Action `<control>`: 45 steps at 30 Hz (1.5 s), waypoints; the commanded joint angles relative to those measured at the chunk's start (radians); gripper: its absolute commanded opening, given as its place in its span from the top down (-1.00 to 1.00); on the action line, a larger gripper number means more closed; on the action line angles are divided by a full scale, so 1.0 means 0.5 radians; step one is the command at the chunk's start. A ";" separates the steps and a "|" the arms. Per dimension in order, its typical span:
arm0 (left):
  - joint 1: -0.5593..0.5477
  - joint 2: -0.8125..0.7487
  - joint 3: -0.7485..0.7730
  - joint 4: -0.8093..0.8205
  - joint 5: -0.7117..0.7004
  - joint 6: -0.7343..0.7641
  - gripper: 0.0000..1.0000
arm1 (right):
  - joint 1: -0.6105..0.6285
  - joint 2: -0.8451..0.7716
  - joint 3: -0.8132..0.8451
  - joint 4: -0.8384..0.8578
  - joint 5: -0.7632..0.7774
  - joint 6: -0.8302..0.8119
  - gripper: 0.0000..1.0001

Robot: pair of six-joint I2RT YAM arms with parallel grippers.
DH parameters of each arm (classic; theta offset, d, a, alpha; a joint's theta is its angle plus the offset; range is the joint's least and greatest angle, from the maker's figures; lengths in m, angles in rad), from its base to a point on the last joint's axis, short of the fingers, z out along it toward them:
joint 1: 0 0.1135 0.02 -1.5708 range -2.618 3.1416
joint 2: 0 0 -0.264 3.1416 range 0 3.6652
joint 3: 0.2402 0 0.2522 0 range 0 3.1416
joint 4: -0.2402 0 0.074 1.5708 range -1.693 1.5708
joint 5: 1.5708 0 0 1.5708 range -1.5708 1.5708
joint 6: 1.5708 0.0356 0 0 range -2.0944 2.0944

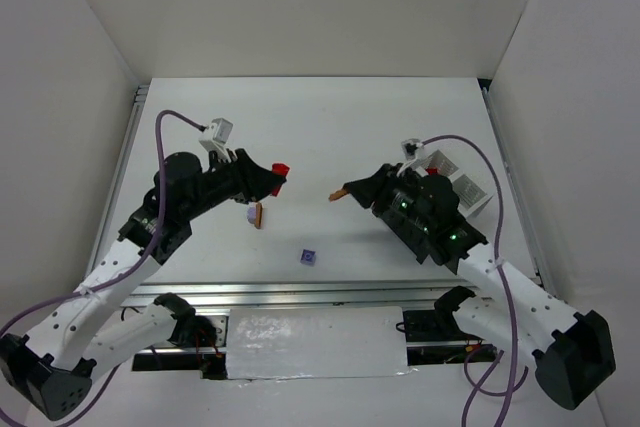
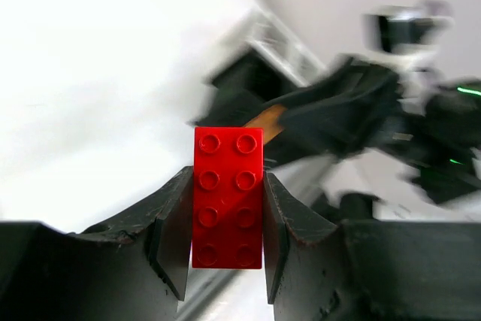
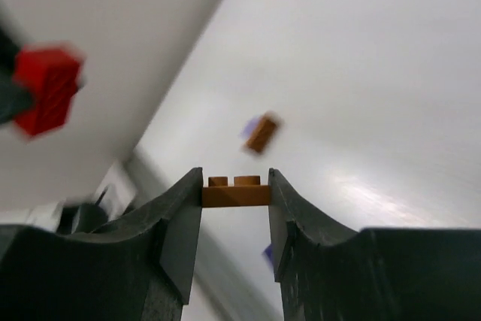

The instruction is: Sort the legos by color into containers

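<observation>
My left gripper (image 1: 277,176) is shut on a red lego (image 1: 282,168) and holds it above the table; in the left wrist view the red lego (image 2: 228,197) stands upright between the fingers (image 2: 174,219). My right gripper (image 1: 346,190) is shut on a thin brown-orange lego (image 1: 339,193), which the right wrist view shows pinched at the fingertips (image 3: 235,193). The two grippers face each other across the table's middle. A brown-orange lego with a lavender one (image 1: 257,215) and a purple-lavender lego (image 1: 308,257) lie on the table. The containers (image 1: 458,183) stand at the right, partly hidden behind the right arm.
White walls enclose the table at the back and on both sides. A metal rail (image 1: 300,292) runs along the near edge, in front of the arm bases. The right arm's body (image 1: 430,217) lies over the table's right side.
</observation>
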 commanded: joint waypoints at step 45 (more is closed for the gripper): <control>-0.284 0.387 0.318 -0.356 0.027 0.425 1.00 | -0.941 -0.270 0.561 -1.228 0.881 -0.141 -0.99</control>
